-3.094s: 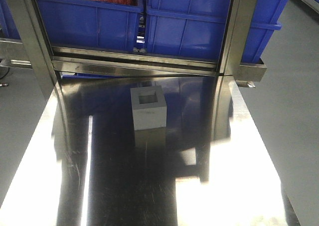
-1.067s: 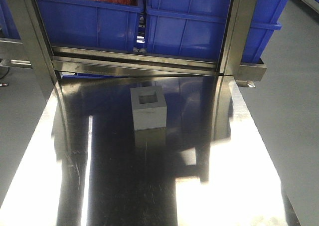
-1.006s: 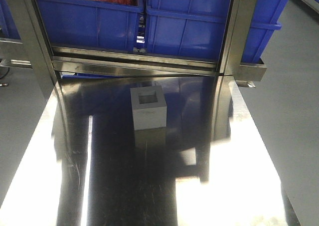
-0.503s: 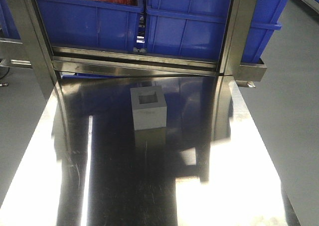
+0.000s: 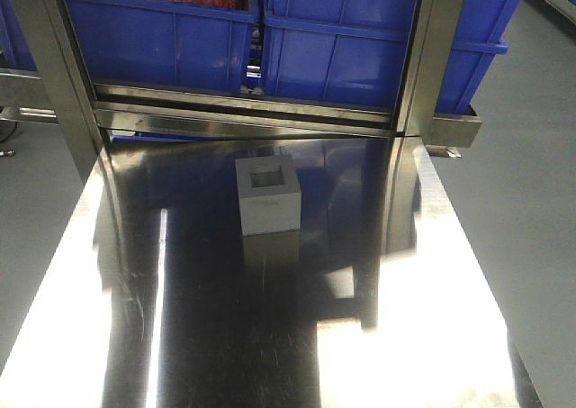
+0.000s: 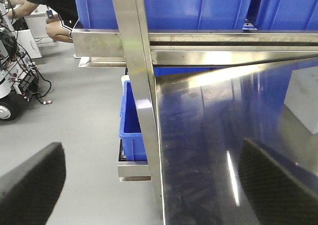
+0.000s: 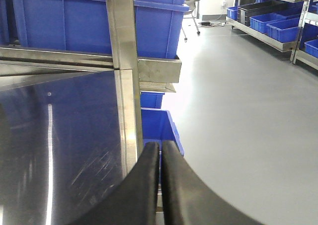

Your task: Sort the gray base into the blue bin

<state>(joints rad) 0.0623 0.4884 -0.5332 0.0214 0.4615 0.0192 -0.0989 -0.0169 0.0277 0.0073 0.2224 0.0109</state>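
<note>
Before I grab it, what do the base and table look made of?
The base: likely matte light-gray plastic; dull faces, no glare, darker recessed top panel. The table: polished metal, probably stainless steel; mirror-like reflections, fine scratches.

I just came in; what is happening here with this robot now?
The two-arm robot has not yet begun sorting the gray base. It stands alone on the steel table, recessed panel facing up, nothing touching it. The left end effector hangs open near the table's left edge; the right end effector is shut and empty near the right edge. Behind the table, blue crates sit on a rack.
</note>
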